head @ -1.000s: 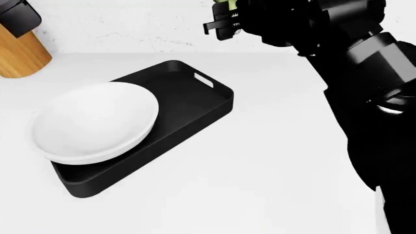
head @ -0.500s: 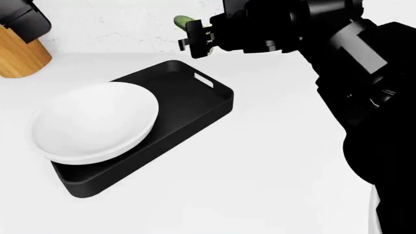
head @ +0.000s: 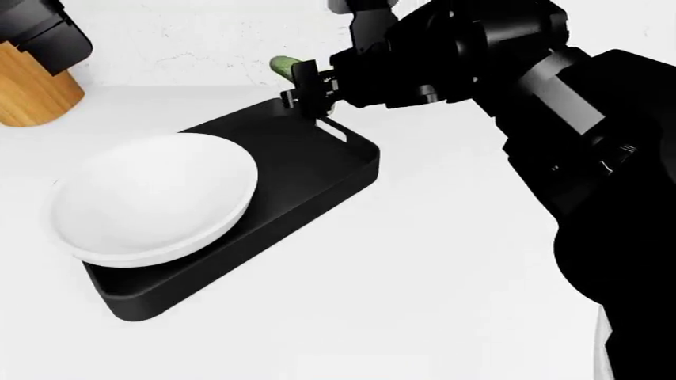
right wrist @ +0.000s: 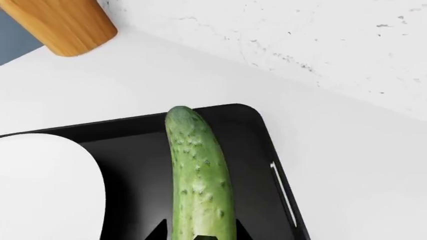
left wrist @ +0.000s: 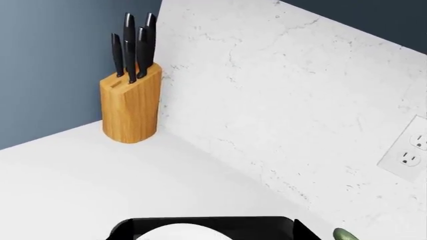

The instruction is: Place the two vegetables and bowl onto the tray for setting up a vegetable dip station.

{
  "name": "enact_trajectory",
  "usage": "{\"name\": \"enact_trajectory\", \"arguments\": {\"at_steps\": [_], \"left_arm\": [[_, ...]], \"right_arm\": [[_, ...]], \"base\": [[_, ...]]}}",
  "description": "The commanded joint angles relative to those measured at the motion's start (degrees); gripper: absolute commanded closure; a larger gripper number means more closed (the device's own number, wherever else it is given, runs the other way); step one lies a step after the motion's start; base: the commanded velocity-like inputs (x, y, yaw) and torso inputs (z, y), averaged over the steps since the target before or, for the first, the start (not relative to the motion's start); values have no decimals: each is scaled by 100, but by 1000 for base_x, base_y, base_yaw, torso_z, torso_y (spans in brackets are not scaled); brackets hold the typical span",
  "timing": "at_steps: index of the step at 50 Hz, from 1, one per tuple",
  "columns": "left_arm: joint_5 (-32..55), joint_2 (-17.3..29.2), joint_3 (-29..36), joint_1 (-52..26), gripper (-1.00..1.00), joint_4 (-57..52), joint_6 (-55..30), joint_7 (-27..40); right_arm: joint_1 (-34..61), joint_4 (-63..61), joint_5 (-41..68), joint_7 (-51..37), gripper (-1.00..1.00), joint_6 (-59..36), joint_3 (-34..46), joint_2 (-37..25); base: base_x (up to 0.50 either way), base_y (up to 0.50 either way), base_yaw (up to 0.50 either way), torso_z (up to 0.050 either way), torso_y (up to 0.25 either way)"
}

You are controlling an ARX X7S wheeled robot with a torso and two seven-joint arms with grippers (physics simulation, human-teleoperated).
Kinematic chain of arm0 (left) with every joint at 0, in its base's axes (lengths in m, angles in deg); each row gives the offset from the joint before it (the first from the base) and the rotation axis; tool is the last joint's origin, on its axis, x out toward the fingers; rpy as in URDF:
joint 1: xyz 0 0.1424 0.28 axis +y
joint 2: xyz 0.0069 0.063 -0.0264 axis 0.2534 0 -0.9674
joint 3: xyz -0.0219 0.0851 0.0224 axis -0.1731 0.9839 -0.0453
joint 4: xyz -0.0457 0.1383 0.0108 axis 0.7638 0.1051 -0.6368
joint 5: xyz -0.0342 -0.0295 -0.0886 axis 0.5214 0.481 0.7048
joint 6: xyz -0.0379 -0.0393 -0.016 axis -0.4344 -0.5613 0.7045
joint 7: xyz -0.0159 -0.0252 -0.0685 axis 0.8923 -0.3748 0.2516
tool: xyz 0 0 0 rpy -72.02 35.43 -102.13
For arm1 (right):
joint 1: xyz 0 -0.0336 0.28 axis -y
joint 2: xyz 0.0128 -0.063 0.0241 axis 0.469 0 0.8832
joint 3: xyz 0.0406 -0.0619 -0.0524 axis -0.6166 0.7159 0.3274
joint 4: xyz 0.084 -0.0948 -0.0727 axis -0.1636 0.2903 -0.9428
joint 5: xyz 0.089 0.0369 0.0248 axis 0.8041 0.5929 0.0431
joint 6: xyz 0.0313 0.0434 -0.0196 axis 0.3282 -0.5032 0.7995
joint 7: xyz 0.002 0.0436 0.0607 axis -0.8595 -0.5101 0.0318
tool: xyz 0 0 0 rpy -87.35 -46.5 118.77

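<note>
We carry the cucumber (right wrist: 198, 185) pinched in the right gripper (head: 306, 89), jutting ahead of its fingers over the tray (head: 354, 170), clear of the bowl (head: 153, 196). Left fingers wide open; carrot unseen.

I'm holding the bumpy green cucumber (right wrist: 199, 180) above the black rimmed tray (right wrist: 257, 150), white bowl (right wrist: 47, 187) alongside.

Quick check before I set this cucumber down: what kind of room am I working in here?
Most likely a kitchen counter. A wooden knife block stands on the white countertop against a marble-look backsplash with a wall outlet. The right gripper holds the cucumber over the tray.
</note>
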Motion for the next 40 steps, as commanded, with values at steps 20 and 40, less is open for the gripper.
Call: {"name": "enact_trajectory", "arguments": {"at_steps": [20,40], "left_arm": [[6,-46,50,-22,-100,-19,38,-12],[-1,-60,78,-11,-100,-43,65,5]], "right_arm": [[-336,-147,-322,-15,100,-33,2,-1],[-367,-329,-457,-21,100,-140,-59,-1]], "base": [[0,0,0,0,0],[0,0,0,0,0]]}}
